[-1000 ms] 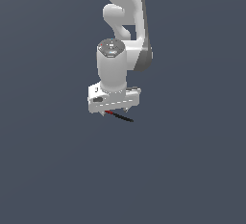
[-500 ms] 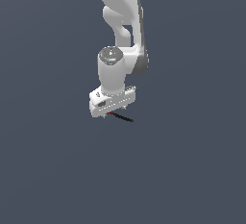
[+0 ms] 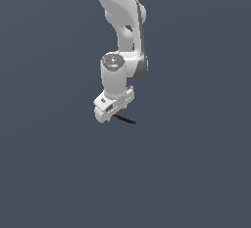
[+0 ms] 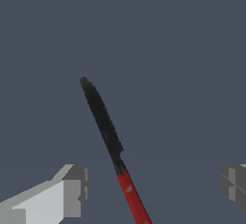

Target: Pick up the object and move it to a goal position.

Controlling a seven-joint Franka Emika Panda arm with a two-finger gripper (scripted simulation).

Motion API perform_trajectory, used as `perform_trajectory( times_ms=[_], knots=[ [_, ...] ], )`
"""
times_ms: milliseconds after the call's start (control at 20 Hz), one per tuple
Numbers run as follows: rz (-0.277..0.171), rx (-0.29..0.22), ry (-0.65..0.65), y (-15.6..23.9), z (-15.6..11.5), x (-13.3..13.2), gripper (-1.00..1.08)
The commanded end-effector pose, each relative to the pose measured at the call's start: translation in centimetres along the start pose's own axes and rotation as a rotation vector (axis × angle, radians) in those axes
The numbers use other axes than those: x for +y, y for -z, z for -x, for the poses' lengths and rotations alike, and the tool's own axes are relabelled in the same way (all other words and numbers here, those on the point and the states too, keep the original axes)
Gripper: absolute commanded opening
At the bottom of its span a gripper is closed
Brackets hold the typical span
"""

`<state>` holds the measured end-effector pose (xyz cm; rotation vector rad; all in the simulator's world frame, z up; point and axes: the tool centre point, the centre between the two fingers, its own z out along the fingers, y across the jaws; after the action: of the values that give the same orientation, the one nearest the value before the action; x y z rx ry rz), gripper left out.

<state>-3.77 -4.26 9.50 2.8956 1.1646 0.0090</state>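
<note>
Where a floor or table might be expected, only a flat, uniform slate-grey background point(image 3: 44, 173) fills both views, with no edge, seam or wall to be made out, so it cannot be told whether this is a surface or open space. Against it hangs the glossy white robot arm point(image 3: 122, 21), descending from the upper edge of the exterior view and ending in a short cylindrical wrist above the white block-shaped gripper point(image 3: 114, 116). Just under the gripper lies the object, a thin black stick with a small red section at one end point(image 3: 124, 120); its red end sits at the gripper and its black length points toward the exterior view's right, slightly downward. From the wrist view, the two pale grey fingers point(image 4: 72, 189) stand wide apart at opposite sides, and the thin black stick point(image 4: 103, 122) passes through the gap between them, its red section nearest the camera, touching neither finger. Whether the stick rests on the grey background or floats clear of it cannot be told.
</note>
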Motion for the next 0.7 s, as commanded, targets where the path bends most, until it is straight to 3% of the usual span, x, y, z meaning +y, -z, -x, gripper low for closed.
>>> perform_trajectory(
  times_ms=[0,650],
  knots=[
    [-0.003,0.0,0.07,-0.7,0.4,-0.4,1.0],
    [-0.018,0.005,0.334,-3.2,2.0,-2.2,1.0]
  ],
)
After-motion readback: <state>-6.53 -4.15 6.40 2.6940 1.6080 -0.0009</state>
